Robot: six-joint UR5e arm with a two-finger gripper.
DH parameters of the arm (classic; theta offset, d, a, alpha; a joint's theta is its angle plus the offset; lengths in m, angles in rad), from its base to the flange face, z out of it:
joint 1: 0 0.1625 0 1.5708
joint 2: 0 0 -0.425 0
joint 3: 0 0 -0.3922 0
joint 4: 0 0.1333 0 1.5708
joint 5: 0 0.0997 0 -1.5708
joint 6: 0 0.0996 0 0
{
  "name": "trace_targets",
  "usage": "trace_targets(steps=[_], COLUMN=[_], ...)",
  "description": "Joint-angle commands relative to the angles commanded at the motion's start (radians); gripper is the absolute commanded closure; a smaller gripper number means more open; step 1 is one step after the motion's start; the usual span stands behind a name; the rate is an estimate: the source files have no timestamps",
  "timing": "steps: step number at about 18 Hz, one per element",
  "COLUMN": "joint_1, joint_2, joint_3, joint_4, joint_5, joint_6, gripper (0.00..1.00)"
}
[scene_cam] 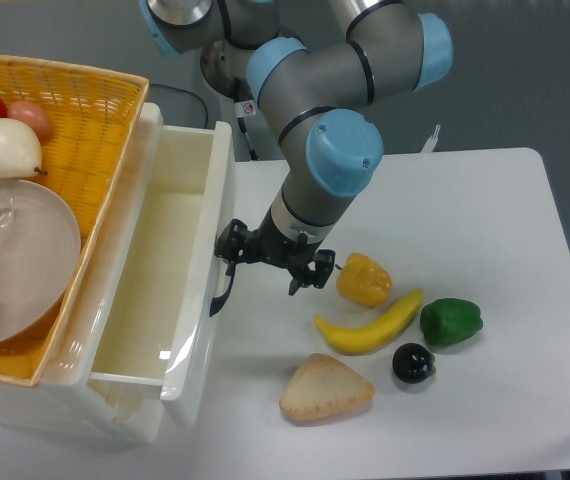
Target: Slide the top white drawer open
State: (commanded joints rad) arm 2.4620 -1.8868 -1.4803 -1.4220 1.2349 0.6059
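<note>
The top white drawer (170, 215) stands pulled well out to the right from under the yellow wicker basket, and its cream inside is bare. Its black curved handle (219, 292) hangs on the front wall. My gripper (263, 270) sits right at that front, jaws spread open. Its left finger (230, 243) is against the top of the handle, seemingly hooked behind it. The right finger (308, 270) hangs free over the table.
The yellow wicker basket (85, 110) on the cabinet holds fruit and a clear plate. To the gripper's right lie a yellow pepper (363, 279), banana (370, 324), green pepper (451, 321), dark round fruit (413, 363) and a bread piece (326, 389).
</note>
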Motion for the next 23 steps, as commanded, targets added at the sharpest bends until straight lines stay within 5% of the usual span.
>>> trace_targets(steps=[18,23], joint_1=[0.061,0.087], joint_2=[-0.005,0.002], joint_3=[0.038,0.031], joint_4=[0.005,0.006], joint_5=[0.002,0.059], joint_6=[0.011,0.217], gripper=[0.0,0.0])
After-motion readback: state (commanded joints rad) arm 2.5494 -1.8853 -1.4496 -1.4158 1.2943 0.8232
